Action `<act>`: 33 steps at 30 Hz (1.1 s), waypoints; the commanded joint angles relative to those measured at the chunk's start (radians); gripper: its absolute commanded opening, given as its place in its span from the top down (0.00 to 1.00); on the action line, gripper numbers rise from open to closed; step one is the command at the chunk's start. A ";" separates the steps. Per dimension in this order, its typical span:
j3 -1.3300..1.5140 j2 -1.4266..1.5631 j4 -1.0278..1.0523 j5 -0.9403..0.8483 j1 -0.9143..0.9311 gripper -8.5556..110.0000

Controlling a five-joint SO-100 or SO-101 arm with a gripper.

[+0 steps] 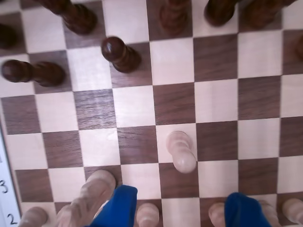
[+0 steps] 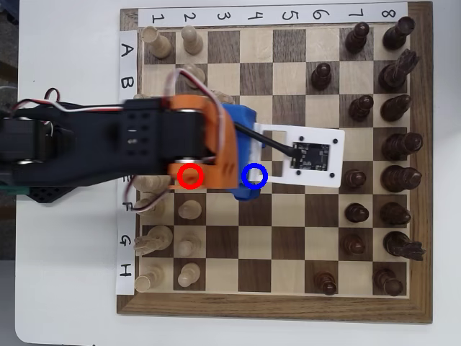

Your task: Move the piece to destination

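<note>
In the wrist view, a pale cream pawn [image 1: 181, 151] stands upright on a light square, free of the gripper and just beyond its tips. My gripper [image 1: 182, 209] is open and empty. Its two blue fingertips [image 1: 118, 207] sit at the bottom edge, one on each side of the pawn's file. In the overhead view, the blue ring [image 2: 253, 176] is drawn over the blue gripper body on row E, column 4, and the red ring [image 2: 190, 176] lies two squares to its left. My arm [image 2: 108, 144] and the white camera mount [image 2: 302, 155] hide that pawn and the ringed squares.
Dark brown pieces stand ahead in the wrist view, the nearest [image 1: 120, 54] two ranks beyond the pawn. Pale pieces [image 1: 92, 196] crowd the bottom edge beside the fingers. In the overhead view, dark pieces [image 2: 396, 180] fill the right columns and pale pieces [image 2: 189, 209] the left ones.
</note>
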 commanded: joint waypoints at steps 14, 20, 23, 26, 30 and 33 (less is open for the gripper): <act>-0.318 0.669 0.121 -0.364 -0.114 0.76; -0.377 0.693 0.089 -0.595 -0.066 0.77; -0.374 0.710 0.035 -0.730 0.006 0.79; -0.368 0.721 -0.021 -0.862 0.089 0.81; -0.333 0.746 -0.143 -0.973 0.227 0.91; -0.305 0.767 -0.189 -1.066 0.337 0.93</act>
